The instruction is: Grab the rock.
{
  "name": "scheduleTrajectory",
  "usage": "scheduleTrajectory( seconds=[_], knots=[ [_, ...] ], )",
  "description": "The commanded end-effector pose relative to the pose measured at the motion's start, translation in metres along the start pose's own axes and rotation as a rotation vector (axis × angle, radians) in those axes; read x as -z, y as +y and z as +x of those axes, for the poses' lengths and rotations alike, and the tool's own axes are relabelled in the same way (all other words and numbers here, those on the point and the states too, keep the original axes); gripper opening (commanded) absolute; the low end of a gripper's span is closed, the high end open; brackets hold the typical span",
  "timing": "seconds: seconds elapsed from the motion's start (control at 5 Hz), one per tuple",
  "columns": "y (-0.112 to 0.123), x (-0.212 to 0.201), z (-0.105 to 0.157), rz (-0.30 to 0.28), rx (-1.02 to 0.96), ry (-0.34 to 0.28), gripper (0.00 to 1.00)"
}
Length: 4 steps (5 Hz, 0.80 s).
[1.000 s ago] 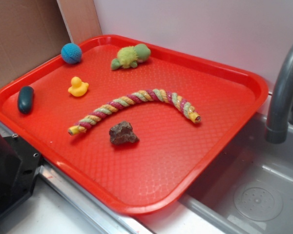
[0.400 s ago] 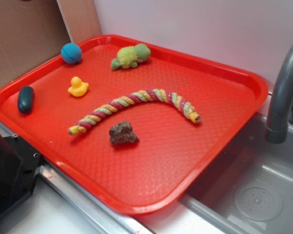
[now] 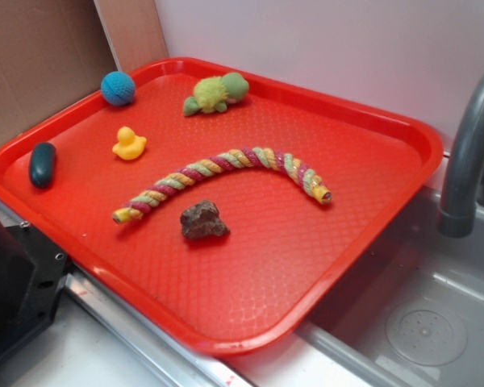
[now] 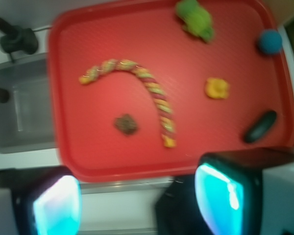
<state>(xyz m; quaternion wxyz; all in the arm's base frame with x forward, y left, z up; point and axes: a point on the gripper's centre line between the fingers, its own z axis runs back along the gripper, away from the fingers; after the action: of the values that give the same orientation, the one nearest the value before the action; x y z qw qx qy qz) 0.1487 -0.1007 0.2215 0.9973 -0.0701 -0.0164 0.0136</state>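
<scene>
The rock (image 3: pixel 203 220), a small jagged dark brown stone, lies on the red tray (image 3: pixel 250 298) just in front of the braided rope toy (image 3: pixel 226 179). In the wrist view the rock (image 4: pixel 126 124) sits left of the rope's near end. My gripper (image 4: pixel 137 205) is open and empty, high above the tray's near edge, well apart from the rock. Its two cyan fingertips (image 4: pixel 56 208) stand wide apart. The gripper itself is out of the exterior view.
On the tray are a yellow duck (image 3: pixel 129 143), a blue ball (image 3: pixel 118 88), a green plush turtle (image 3: pixel 216 93) and a dark teal oval object (image 3: pixel 42 164). A grey sink (image 3: pixel 419 322) with a faucet (image 3: pixel 468 153) lies right of the tray. Black robot base (image 3: pixel 16 282) at left.
</scene>
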Motion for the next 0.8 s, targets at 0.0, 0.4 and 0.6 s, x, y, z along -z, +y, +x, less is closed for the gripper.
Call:
scheduleTrajectory(
  seconds=[0.0, 0.4, 0.6],
  knots=[
    [-0.021, 0.037, 0.007, 0.03, 0.019, -0.015, 1.0],
    [0.012, 0.083, 0.028, 0.048, 0.002, 0.011, 1.0],
    [0.016, 0.104, 0.037, 0.05, 0.02, 0.025, 1.0]
  ],
)
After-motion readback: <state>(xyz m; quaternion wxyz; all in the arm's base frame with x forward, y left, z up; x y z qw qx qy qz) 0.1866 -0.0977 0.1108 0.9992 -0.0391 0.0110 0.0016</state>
